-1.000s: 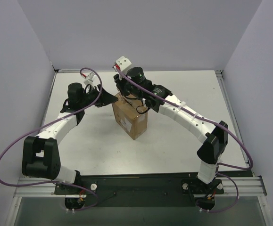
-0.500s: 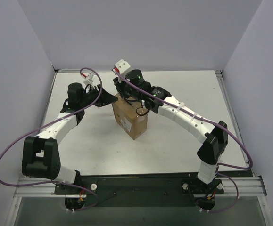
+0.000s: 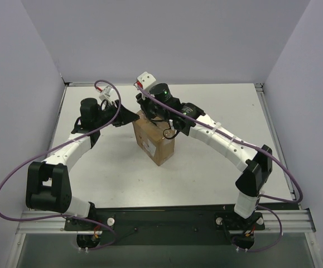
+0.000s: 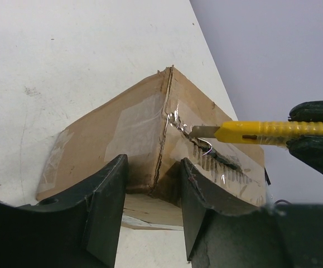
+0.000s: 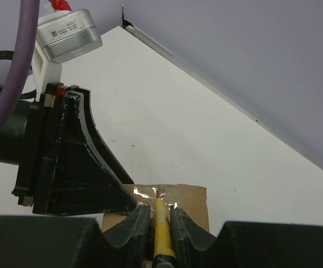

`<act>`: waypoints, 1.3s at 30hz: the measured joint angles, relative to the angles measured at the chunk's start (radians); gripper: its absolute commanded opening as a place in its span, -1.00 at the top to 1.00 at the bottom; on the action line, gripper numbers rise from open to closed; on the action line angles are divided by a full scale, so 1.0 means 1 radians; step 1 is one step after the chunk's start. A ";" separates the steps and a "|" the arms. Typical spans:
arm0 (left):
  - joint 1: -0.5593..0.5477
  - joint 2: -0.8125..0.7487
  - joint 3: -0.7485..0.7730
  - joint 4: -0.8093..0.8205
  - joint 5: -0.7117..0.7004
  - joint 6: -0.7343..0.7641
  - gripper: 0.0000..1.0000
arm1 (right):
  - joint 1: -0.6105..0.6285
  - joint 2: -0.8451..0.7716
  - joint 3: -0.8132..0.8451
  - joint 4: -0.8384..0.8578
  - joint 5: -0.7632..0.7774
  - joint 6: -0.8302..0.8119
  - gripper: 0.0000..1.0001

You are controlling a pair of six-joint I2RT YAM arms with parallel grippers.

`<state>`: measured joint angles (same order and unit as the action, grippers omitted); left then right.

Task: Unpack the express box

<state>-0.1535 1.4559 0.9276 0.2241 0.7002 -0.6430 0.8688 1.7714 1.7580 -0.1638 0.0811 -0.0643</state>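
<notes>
The express box (image 3: 155,142), a brown taped carton, stands mid-table between both arms. My left gripper (image 4: 152,167) straddles one top corner edge of the box (image 4: 133,128), one finger on each face, pinching it. A yellow utility knife (image 4: 273,131) is held in my shut right gripper (image 5: 160,215). Its blade (image 4: 203,132) rests in the torn, shiny tape along the box's top seam. In the right wrist view the knife (image 5: 161,229) points at the box top (image 5: 189,204), with the left gripper (image 5: 77,162) close on the left. From above, both grippers (image 3: 133,116) (image 3: 150,113) meet at the box's far top.
The white table (image 3: 217,100) is walled in by grey panels on the left, back and right. A purple cable (image 3: 16,167) loops off the left arm. The black base rail (image 3: 161,218) runs along the near edge.
The right arm has shifted slightly, its wrist edging over the box top with the knife. The left arm stays at the box corner, its jaws a little narrower.
</notes>
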 measured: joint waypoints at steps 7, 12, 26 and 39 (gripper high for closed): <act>0.000 0.000 0.003 -0.001 -0.008 0.000 0.06 | 0.012 -0.015 0.000 -0.037 0.019 0.000 1.00; 0.000 0.000 0.004 -0.002 -0.012 -0.001 0.08 | 0.018 -0.015 0.000 -0.069 0.027 0.000 1.00; -0.003 0.000 0.006 -0.004 -0.022 0.000 0.17 | 0.022 -0.023 0.006 -0.129 0.039 0.001 1.00; -0.004 0.002 0.025 -0.026 -0.045 0.001 0.27 | 0.043 -0.035 0.113 -0.335 0.081 0.024 1.00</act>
<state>-0.1577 1.4578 0.9524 0.1978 0.6556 -0.6422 0.9119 1.7363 1.8709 -0.4988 0.1619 -0.0402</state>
